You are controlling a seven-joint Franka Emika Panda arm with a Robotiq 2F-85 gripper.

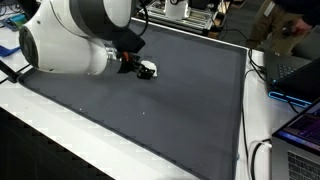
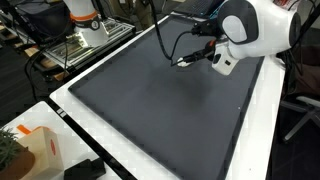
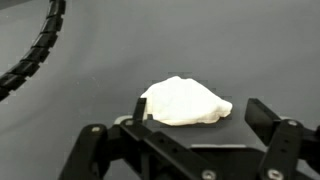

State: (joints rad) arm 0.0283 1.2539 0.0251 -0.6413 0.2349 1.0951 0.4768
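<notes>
My own arm blocked much of an exterior view. Its white bulk filled the upper left but left most of my gripper in view. The dark gripper and the white lump showed at its right end. In the wrist view the black cable ran out of the picture at the upper left, and my fingers were cut off by the lower edge. I could not tell what the white lump was made of; it looked soft and crumpled.

The lump lay on the dark grey mat, in the gap between my two fingers and a little beyond their tips. On the left, one finger stood just beside its edge, perhaps touching; I could not tell. On the right, the other finger stood apart from it, with mat showing between. My jaws were spread wide and gripped nothing.

The wrist view showed the lump most plainly. The exterior views gave what it did not: the white table framing the mat, my hand low over the mat's far part, and a laptop at the right edge.
</notes>
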